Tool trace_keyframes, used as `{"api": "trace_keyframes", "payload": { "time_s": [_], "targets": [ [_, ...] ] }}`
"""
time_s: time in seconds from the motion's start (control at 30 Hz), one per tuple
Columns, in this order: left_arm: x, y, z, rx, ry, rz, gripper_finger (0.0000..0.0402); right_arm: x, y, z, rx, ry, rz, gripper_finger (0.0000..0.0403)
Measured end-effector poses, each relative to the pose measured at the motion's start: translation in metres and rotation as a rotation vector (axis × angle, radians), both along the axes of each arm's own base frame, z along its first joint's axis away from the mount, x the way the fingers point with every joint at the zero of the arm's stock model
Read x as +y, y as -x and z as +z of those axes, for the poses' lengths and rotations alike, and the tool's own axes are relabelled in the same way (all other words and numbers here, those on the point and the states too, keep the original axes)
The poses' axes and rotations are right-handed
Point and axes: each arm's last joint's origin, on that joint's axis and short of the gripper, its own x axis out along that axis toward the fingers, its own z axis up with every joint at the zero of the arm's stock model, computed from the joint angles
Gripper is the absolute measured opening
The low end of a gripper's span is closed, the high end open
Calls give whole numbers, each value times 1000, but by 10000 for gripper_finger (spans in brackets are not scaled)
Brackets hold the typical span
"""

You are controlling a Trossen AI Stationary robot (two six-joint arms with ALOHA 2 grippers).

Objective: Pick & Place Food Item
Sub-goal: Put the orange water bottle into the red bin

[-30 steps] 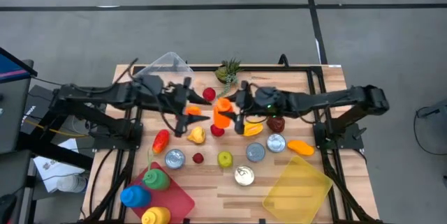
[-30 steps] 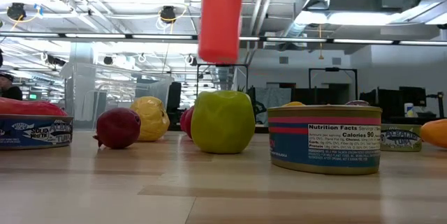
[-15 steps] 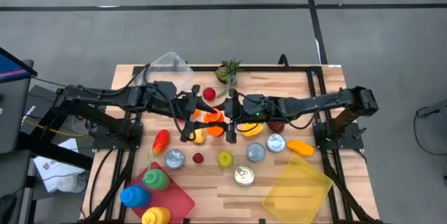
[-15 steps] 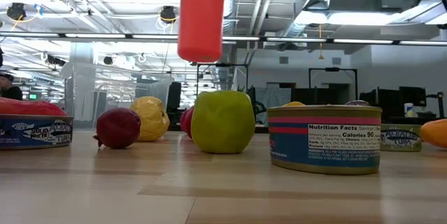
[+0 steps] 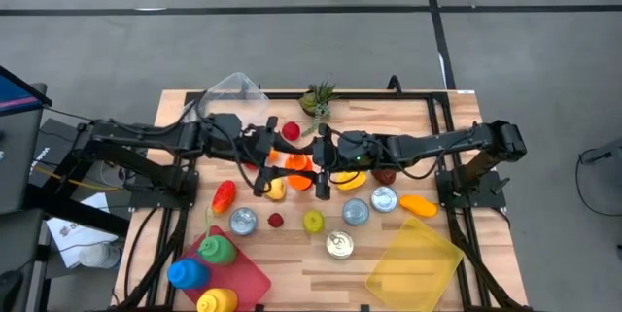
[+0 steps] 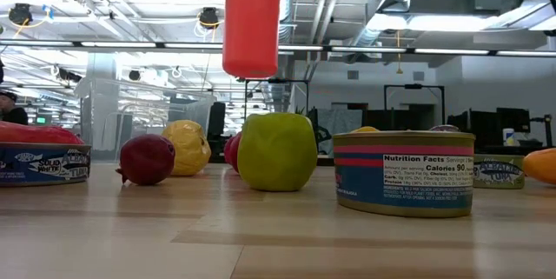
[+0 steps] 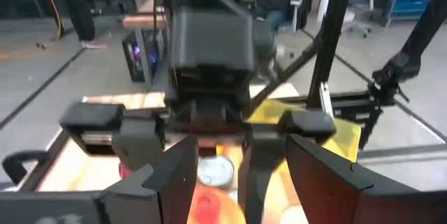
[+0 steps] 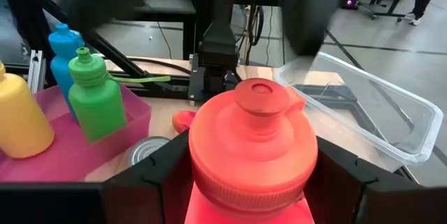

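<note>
An orange-red squeeze bottle (image 6: 250,18) hangs upright over the middle of the table, cap up, with my right gripper (image 8: 244,182) shut on it. In the high view the bottle (image 5: 293,163) lies between the two arms. My left gripper (image 7: 237,182) faces the right one from the table's left and stands open. Its fingers are on either side of the bottle's top (image 7: 209,206), and no touch shows. Fruit and cans lie on the table below. My right gripper pinches the bottle's shoulder just under the cap (image 8: 199,168) between its two fingers (image 8: 147,175). The fingers come nearly level from the table's right side and lie across the bottle. The bottle hangs upright below them, lifted clear of the table.
A green apple (image 6: 276,151), a dark red fruit (image 6: 146,159), a yellow fruit (image 6: 187,147) and cans (image 6: 404,173) sit under the bottle. A pink tray (image 5: 255,275) with bottles is near left, a yellow container (image 5: 413,254) near right, a clear container (image 5: 233,88) far left.
My right gripper has carried the bottle toward the table's left, up to my left gripper, keeping it upright and clear of the table. My left gripper has sunk a little and come toward the bottle. Both have stood still over the last half second.
</note>
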Motion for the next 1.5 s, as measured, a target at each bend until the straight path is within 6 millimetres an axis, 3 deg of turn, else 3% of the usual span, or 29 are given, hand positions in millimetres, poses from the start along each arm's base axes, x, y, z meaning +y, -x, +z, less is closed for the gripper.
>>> {"api": "trace_keyframes", "payload": {
  "time_s": [0.47, 1.1, 1.5],
  "targets": [
    [6, -3, -12, 77, -10, 17, 208, 0, 0, -1, 7, 19, 5, 212],
    [8, -1, -11, 66, -10, 24, 208, 0, 0, 1, -3, 23, 10, 212],
    [8, -6, -18, 103, -14, 23, 158, 0, 0, 0, 6, 22, 9, 212]
  ]
}}
